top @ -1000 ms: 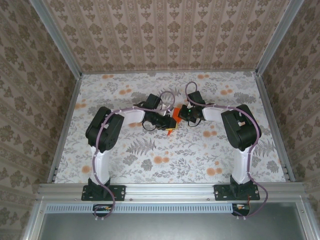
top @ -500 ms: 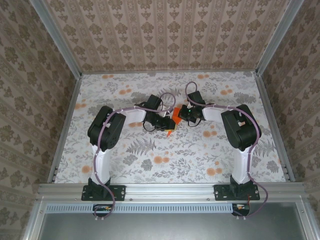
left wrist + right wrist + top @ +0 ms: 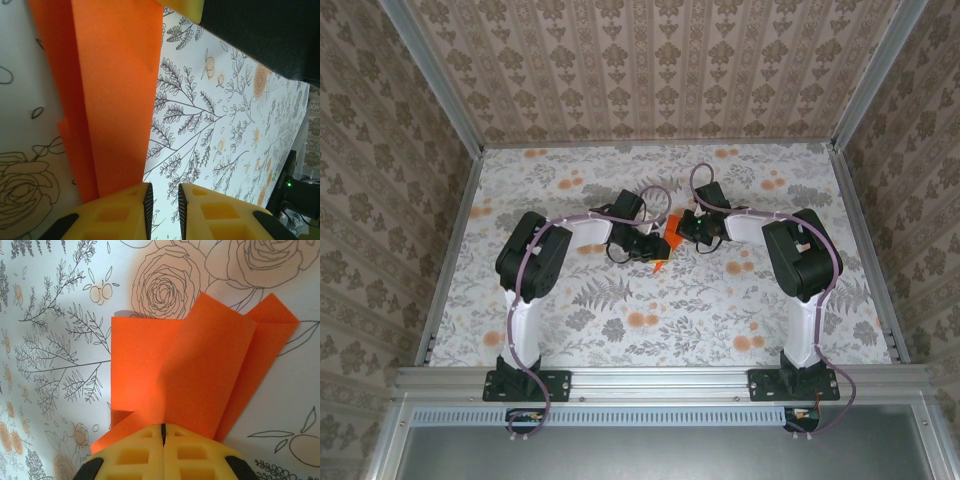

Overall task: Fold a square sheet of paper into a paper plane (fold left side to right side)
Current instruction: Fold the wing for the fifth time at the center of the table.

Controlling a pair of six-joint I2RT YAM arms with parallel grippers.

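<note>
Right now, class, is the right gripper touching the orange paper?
Touching. The right wrist view shows the right gripper shut, with a raised flap of the orange paper running straight into its closed fingertips.

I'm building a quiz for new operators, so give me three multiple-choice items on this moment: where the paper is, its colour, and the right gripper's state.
1. Where is the square sheet of paper?
A. far left corner
B. between the left gripper and the right gripper
C. beside an arm's base
2. Its colour?
A. blue
B. white
C. orange
3. The right gripper's fingers are:
A. closed together
B. spread wide
C. pointing at the ceiling
Answers: 1 B, the top view shows it between both grippers; 2 C, it is bright orange; 3 A, no gap shows between them.
</note>
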